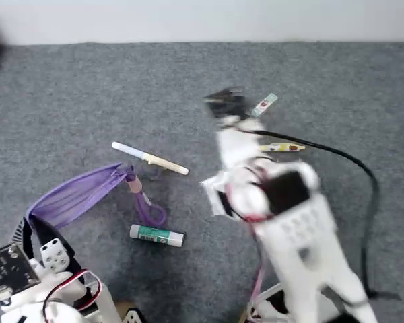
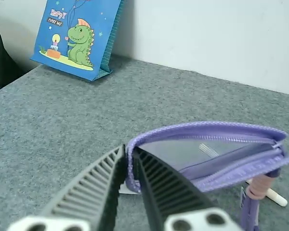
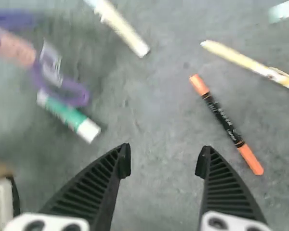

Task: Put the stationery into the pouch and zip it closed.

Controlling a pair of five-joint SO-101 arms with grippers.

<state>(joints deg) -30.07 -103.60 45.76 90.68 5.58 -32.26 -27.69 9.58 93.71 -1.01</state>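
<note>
A purple pouch (image 1: 74, 192) lies open at the left, its zip (image 2: 231, 138) undone. My left gripper (image 2: 129, 154) is shut on the pouch's rim at its near end. Loose on the grey carpet are a cream marker (image 1: 149, 158), a green glue stick (image 1: 156, 235), a yellow pen (image 1: 281, 147) and a small item (image 1: 264, 104). My right gripper (image 3: 164, 161) hangs open above bare carpet, with an orange pen (image 3: 226, 122) just beyond one fingertip and the glue stick (image 3: 67, 115) off to the other side. The right arm (image 1: 283, 202) stands mid-table.
A purple wrist strap (image 1: 148, 208) trails from the pouch toward the glue stick. A blue gift bag (image 2: 79, 36) leans on the wall behind. A black cable (image 1: 350, 161) loops to the right of the right arm.
</note>
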